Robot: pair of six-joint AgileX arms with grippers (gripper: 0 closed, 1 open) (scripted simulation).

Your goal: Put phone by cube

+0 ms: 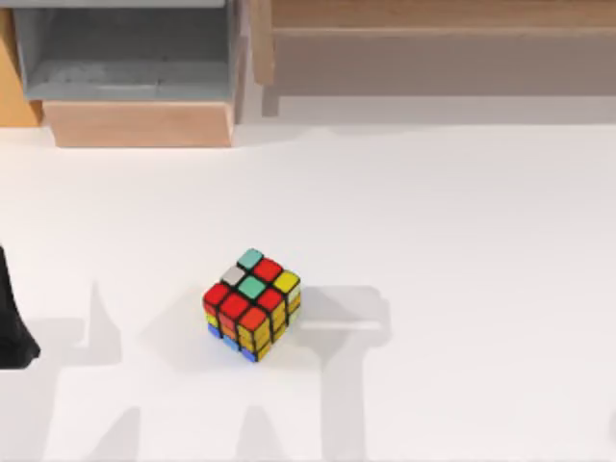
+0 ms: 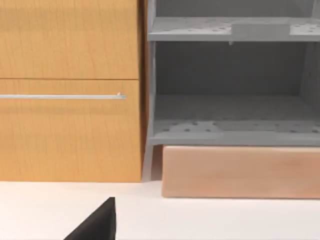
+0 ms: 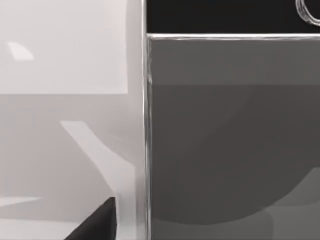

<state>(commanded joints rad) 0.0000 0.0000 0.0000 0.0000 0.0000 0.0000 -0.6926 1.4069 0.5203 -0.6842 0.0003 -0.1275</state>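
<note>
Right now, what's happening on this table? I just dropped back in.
The cube sits alone on the white table, a little left of centre in the top view, with nothing touching it. The right wrist camera is very close over the phone, its grey screen and silver rim up against the lens, so the right arm looks busy with it. Part of the left arm shows dark at the table's left edge, facing the grey shelf unit. The phone is not yet by the cube.

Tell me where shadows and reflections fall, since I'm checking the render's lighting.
Top view: the puzzle cube throws a soft grey shadow to its right on the white table, with more grey bands along the near edge. Right wrist view: the phone screen carries a curved, paler reflection; pale streaks cross the table beside it.
</note>
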